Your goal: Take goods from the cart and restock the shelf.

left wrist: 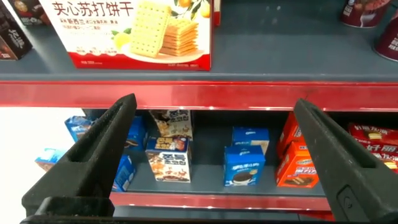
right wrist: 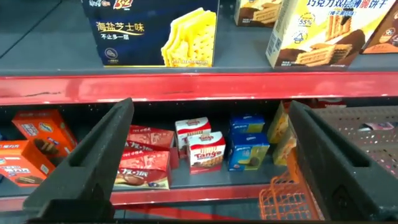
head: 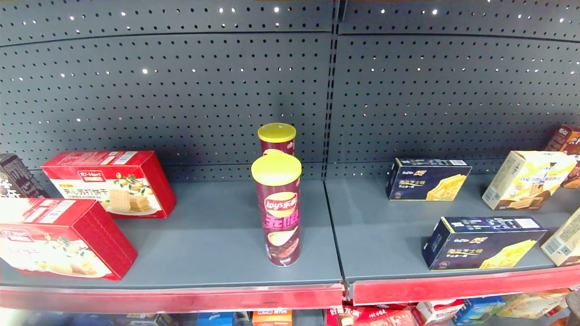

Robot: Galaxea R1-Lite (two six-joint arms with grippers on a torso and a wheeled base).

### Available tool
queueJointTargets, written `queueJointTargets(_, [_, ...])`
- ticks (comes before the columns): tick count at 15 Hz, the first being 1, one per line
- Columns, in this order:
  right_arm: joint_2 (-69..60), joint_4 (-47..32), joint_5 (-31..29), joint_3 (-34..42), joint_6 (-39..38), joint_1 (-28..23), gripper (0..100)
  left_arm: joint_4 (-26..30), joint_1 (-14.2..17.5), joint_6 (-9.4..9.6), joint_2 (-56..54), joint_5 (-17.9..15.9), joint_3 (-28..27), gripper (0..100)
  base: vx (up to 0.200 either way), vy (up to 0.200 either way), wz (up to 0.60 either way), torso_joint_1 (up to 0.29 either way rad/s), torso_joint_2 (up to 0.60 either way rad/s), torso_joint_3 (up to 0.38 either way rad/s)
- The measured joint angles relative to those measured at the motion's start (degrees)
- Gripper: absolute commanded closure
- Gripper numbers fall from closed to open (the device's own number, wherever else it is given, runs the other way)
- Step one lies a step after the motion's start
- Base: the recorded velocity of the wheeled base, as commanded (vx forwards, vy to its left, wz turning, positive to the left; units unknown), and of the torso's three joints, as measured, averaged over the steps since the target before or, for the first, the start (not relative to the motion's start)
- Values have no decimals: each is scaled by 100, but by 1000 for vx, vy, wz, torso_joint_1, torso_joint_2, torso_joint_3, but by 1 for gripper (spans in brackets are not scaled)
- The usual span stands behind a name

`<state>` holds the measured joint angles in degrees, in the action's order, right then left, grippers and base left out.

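Wrist views: the left end effector (left wrist: 214,168) is held level with its two dark, wedge-shaped fingers (left wrist: 93,162) spread wide apart, tips pointing forward; the right end effector (right wrist: 211,168) takes the same pose, its fingers (right wrist: 339,162) equally wide apart

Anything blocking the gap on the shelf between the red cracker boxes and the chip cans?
Nothing visible does. The shelf lies bare from the front red cracker box to the front chip can, open to its front edge. The left pincer and right pincer are open, holding nothing.
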<state>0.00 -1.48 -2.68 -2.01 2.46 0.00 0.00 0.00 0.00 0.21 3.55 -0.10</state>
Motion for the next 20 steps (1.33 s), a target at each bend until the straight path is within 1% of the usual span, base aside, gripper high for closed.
queueJointTargets(1, [0,0,1,0,24,0,0,0,0,0,0,-33,0,0,0,0,600,7,2,2])
queueJointTargets(6, [0,2,6,0,18,-2,0,10,0,-7,4,-71,0,0,0,0,0,0,0,0])
queueJointTargets(11, [0,-2,4,0,10,0,0,0,0,24,6,-88,0,0,0,0,0,0,0,0])
queueJointTargets(13, [0,0,4,0,7,0,0,2,0,38,6,-119,10,0,0,200,0,0,2,5])
queueJointTargets(14, [0,2,4,0,10,0,0,2,0,38,6,-266,10,0,0,200,0,-17,-7,7])
queueJointTargets(15, [0,-2,1,0,7,2,0,0,2,35,6,-319,7,0,0,0,0,0,0,0])
queueJointTargets(20, [0,-5,6,1,-4,2,0,0,2,35,10,-323,-1,0,0,0,0,0,0,0])
